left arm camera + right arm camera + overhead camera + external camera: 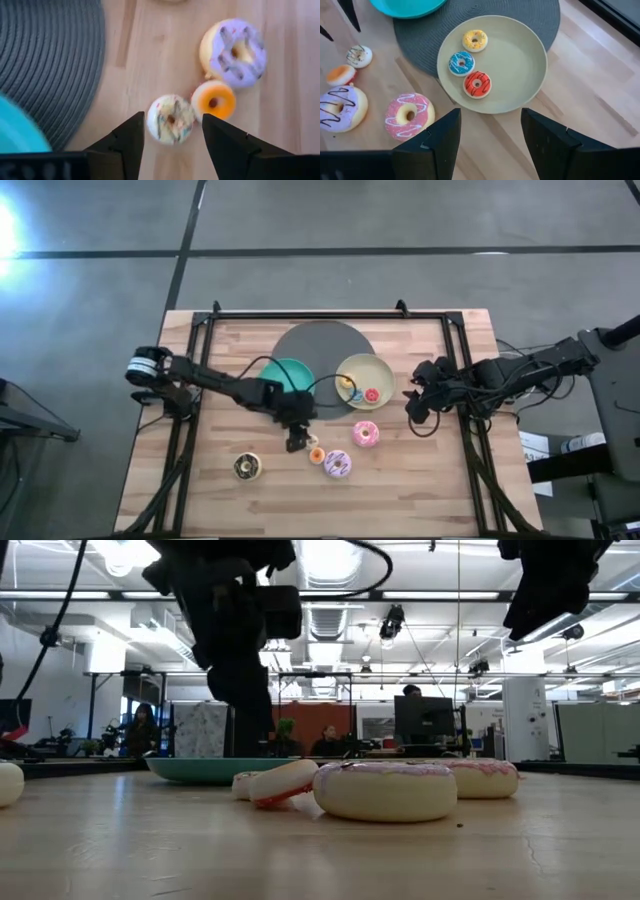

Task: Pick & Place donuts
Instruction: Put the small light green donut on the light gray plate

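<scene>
My left gripper is open and points down at the table. Its fingers are still above and short of a tiny white sprinkled donut, which lies flat on the wood. A tiny orange donut sits beside it, tilted against the larger lilac donut. The pink donut and the chocolate donut lie flat on the table. The yellow, blue and red tiny donuts lie in the beige plate. My right gripper hangs open above the table, right of that plate.
A teal plate and the beige plate rest on a round grey mat at the table's far middle. Bare wood stretches along the near edge and on the right side. People and desks show in the room behind.
</scene>
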You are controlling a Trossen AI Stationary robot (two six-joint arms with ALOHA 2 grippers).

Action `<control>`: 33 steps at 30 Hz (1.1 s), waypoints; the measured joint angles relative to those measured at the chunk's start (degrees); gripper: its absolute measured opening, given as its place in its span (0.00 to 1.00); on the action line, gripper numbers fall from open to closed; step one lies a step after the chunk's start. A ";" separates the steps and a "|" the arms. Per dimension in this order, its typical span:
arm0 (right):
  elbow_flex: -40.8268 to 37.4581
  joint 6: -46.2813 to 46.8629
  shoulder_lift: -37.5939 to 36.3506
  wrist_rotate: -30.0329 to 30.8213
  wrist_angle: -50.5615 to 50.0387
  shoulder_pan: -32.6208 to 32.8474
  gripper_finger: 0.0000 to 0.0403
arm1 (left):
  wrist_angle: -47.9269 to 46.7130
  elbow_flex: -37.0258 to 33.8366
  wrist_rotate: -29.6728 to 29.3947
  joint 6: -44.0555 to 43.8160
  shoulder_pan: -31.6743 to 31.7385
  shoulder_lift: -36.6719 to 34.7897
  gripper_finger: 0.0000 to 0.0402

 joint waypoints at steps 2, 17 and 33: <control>-0.10 -0.01 0.00 -0.03 0.46 0.00 0.49 | 0.27 -0.60 -1.36 0.04 -0.91 0.91 0.42; -0.34 0.21 0.26 -0.05 0.47 0.00 0.49 | 2.90 -0.06 -7.25 -2.04 -3.07 8.70 0.38; -0.75 0.23 0.26 0.02 -0.06 0.00 0.49 | -0.61 8.41 -9.40 -1.01 0.85 12.07 0.02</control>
